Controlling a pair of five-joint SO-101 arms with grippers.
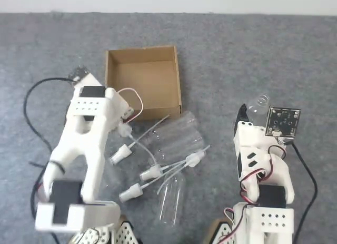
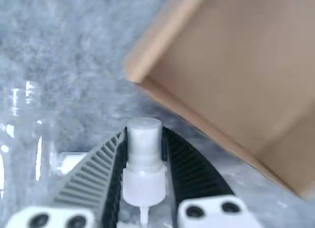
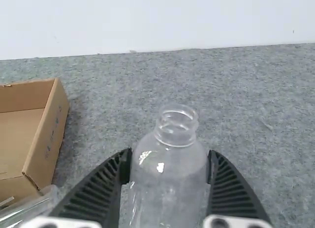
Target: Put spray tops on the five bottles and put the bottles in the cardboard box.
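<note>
My left gripper (image 2: 143, 135) is shut on a white spray top (image 2: 143, 161), held just off a corner of the cardboard box (image 2: 236, 75). In the high view this gripper (image 1: 125, 128) sits by the near side of the empty box (image 1: 143, 83). My right gripper (image 3: 169, 157) is shut on a clear open-necked bottle (image 3: 170, 164), raised at the right of the carpet (image 1: 259, 104). Clear bottles (image 1: 176, 136) (image 1: 171, 199) lie on the carpet between the arms. Loose spray tops (image 1: 120, 153) (image 1: 150, 173) (image 1: 194, 159) with thin tubes lie among them.
Grey carpet covers the whole work area, with open floor beyond and right of the box (image 3: 29, 129). A black cable (image 1: 31, 123) loops left of the left arm. Another clear bottle (image 2: 24, 134) lies close beside the left gripper.
</note>
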